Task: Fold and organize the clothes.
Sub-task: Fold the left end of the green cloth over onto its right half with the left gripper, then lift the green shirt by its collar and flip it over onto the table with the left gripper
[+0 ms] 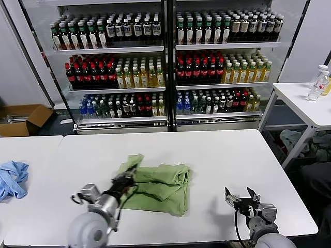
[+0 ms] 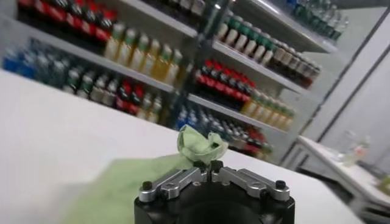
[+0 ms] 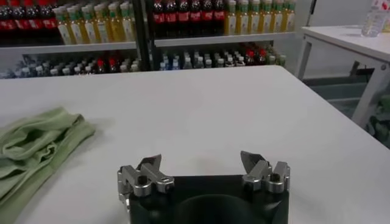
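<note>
The light green shirt (image 1: 160, 187) lies partly folded in a rumpled pile at the middle of the white table (image 1: 207, 150). My left gripper (image 1: 125, 181) is at its left edge, shut on a pinch of the green cloth, which bunches up just past the fingertips (image 2: 207, 164) in the left wrist view. The shirt (image 2: 116, 189) spreads below and beside that gripper. My right gripper (image 1: 241, 199) hovers open over bare table near the front right, apart from the shirt (image 3: 30, 146), with nothing between its fingers (image 3: 149, 163).
A light blue cloth (image 1: 13, 178) lies on the neighbouring table at the far left. Behind the table stand glass-fronted shelves of bottles (image 1: 165, 62). A small white side table (image 1: 305, 103) with bottles is at the right, and a cardboard box (image 1: 23, 119) on the floor at the left.
</note>
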